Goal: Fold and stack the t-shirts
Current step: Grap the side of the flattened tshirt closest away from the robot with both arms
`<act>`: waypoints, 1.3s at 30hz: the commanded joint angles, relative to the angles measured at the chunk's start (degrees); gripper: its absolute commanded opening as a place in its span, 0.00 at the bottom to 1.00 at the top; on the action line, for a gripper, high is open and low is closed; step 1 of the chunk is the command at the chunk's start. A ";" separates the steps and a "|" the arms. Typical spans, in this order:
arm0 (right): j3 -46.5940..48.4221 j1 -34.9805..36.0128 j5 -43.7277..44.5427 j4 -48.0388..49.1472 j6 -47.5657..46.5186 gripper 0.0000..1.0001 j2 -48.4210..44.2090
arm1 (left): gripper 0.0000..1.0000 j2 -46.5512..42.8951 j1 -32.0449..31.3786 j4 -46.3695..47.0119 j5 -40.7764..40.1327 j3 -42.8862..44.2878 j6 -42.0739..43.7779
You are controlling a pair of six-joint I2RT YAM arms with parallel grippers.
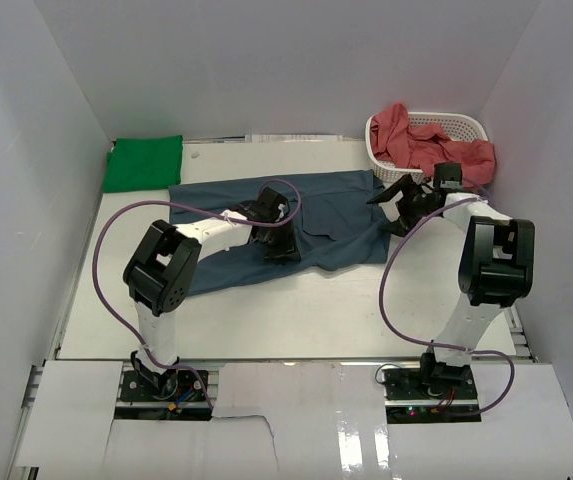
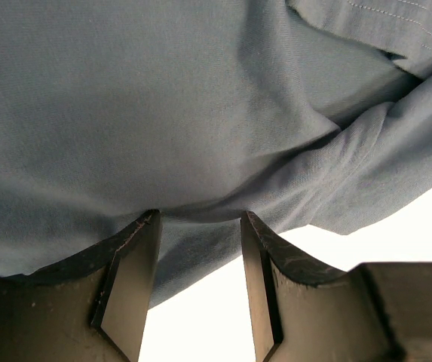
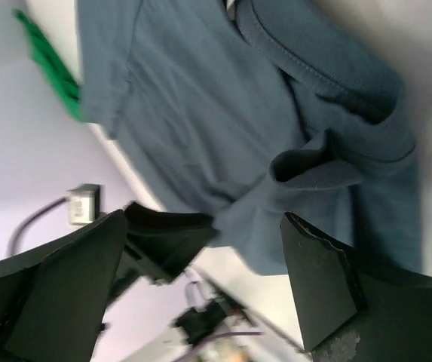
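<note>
A slate blue t-shirt (image 1: 336, 210) lies spread across the middle of the table, its near edge rumpled. My left gripper (image 1: 284, 248) rests its tips on the shirt's near part. In the left wrist view the left gripper (image 2: 199, 219) has its jaws apart, with blue t-shirt (image 2: 163, 105) cloth under the tips and nothing pinched. My right gripper (image 1: 386, 210) hovers wide open over the shirt's right end. The right wrist view shows the right gripper (image 3: 204, 219) holding nothing above the blue t-shirt (image 3: 200, 113). A bright green t-shirt (image 1: 146, 163) lies folded at the far left. Salmon red t-shirts (image 1: 426, 145) fill the basket.
A white perforated basket (image 1: 466, 122) stands at the far right corner, close behind the right gripper. White walls enclose the table on three sides. Purple cables loop beside each arm. The green t-shirt (image 3: 50, 68) and the left arm's gripper (image 3: 166, 237) show in the right wrist view.
</note>
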 commanded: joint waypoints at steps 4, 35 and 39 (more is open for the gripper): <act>4.66 1.28 16.64 -10.74 -23.92 0.87 -7.70 | 0.57 -2.43 -0.11 -2.41 -1.98 0.33 0.69; -28.13 3.83 6.55 25.63 -53.01 0.83 -25.20 | 0.58 -4.80 -0.11 -1.80 -1.28 -0.37 2.71; -27.87 3.83 7.52 27.05 -56.97 0.82 -23.98 | 0.58 -5.16 -0.11 -1.80 -1.02 -0.72 2.88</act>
